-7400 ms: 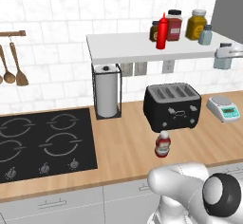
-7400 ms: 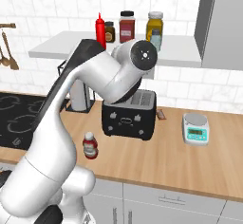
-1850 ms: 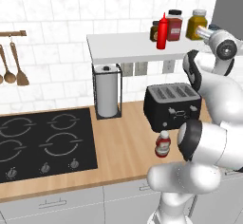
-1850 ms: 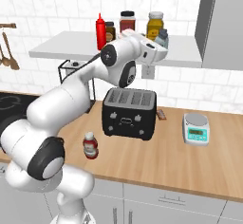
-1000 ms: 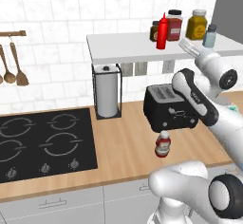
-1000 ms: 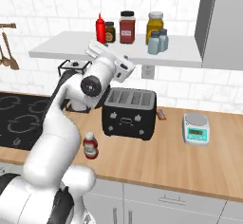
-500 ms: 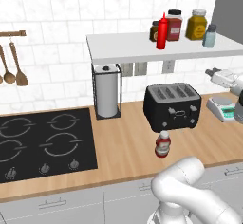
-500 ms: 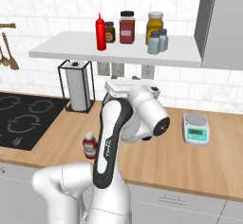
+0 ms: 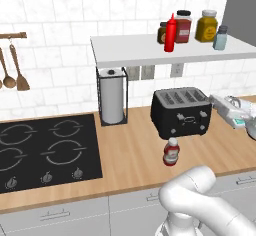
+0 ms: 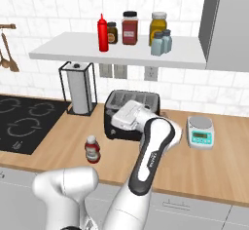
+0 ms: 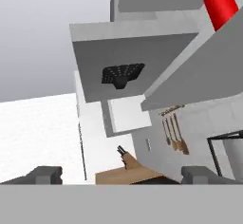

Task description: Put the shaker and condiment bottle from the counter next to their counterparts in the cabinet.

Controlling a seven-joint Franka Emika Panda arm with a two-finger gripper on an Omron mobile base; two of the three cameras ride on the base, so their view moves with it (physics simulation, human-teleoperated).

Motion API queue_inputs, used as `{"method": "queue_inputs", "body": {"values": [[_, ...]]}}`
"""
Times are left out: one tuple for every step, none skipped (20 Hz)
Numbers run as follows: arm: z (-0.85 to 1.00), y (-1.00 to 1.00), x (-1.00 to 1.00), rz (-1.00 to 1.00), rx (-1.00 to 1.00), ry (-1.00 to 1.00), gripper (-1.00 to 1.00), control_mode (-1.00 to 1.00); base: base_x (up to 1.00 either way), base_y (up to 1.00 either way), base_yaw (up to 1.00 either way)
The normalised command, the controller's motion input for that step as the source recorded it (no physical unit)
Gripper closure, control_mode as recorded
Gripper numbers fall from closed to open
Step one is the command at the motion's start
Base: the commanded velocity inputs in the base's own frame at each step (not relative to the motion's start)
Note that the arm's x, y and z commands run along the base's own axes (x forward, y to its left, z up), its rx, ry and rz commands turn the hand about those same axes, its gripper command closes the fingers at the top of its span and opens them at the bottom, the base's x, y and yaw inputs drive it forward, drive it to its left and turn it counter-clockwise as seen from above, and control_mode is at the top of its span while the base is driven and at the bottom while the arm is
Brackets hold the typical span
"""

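Broadly, the counter spans the lower half of the left base view, and the shelf crosses its upper right. On that shelf two shakers stand side by side at the right end in the right base view, so you may judge that half of the task finished. At centre frame, the bottle stands upright on the counter just in front of the toaster, apart from it. Expect this bottle to be light, rigid and smooth-sided, hence somewhat slippery; its squat body, at the white label band, looks the surest place to grip, below the cap. At bottom of the hand view, the gripper has its jaws spread wide and empty, aimed well away from the bottle.
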Motion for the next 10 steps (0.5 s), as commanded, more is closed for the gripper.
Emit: {"method": "queue_inputs", "body": {"values": [[0.09,-0.29,-0.38,0.69,-0.08,0.0,-1.0,-1.0,0.0,0.0,0.0],[0.13,-0.48,-0.24,0.39,-0.02,0.0,-1.0,-1.0,0.0,0.0,0.0],[0.0,-0.12,0.0,0.0,0.01,0.0,-1.0,-1.0,0.0,0.0,0.0],[0.0,0.0,0.0,0.0,0.0,0.0,-1.0,-1.0,0.0,0.0,0.0],[0.0,0.0,0.0,0.0,0.0,0.0,-1.0,-1.0,0.0,0.0,0.0],[0.0,0.0,0.0,0.0,0.0,0.0,-1.0,-1.0,0.0,0.0,0.0],[0.0,-0.24,-0.19,0.0,-0.05,-0.1,-1.0,-1.0,0.0,0.0,0.0],[0.0,-0.37,-0.51,-0.15,-0.11,-0.16,-1.0,-1.0,0.0,0.0,0.0],[0.0,-0.41,-0.55,-0.26,-0.17,-0.13,-1.0,-1.0,0.0,0.0,0.0],[0.0,-0.29,-0.67,-0.29,-0.22,-0.17,-1.0,-1.0,0.0,0.0,0.0]]}}
